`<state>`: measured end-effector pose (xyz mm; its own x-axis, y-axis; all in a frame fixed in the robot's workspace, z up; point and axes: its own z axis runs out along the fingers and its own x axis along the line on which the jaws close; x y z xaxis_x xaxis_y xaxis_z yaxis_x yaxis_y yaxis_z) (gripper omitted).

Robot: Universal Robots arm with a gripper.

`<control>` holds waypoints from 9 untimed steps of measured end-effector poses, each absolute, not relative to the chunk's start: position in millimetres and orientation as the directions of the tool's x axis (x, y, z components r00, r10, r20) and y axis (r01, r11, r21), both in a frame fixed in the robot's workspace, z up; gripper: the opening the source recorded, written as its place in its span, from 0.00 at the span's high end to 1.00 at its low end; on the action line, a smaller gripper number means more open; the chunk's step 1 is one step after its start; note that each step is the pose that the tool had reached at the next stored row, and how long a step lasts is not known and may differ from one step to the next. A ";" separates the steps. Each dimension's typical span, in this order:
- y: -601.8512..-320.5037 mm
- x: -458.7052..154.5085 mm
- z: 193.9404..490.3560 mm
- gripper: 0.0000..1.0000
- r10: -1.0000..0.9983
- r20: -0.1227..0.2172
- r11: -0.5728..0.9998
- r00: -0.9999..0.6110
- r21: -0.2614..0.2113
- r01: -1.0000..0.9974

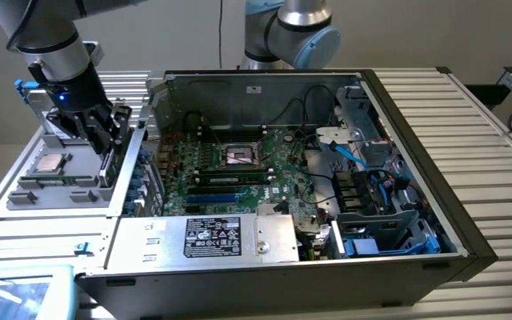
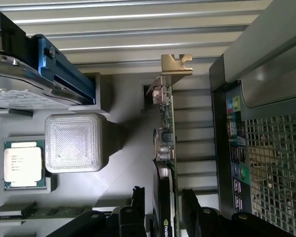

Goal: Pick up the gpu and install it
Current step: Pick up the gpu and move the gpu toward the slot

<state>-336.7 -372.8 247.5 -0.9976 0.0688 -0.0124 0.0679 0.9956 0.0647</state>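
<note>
Gripper (image 1: 105, 157) at the exterior view's left, jaws apart astride the upright gpu (image 2: 166, 148) in its tray (image 2: 123, 153). We judge: centre it, then bear flat on both faces.

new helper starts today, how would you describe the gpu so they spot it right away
On the exterior view's left of the open case sits a grey tray. The gpu stands on edge along the tray side nearest the case, straddled by the open gripper. Unlike the flat cpu, it is an upright black card with a metal bracket.
</note>
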 end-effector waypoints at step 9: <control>-372.7 -336.7 243.3 0.56 0.069 -0.012 0.996 -0.998 0.065 0.068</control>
<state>-336.7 -372.7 243.3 -0.9976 0.0688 -0.0124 0.0679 0.9956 0.0649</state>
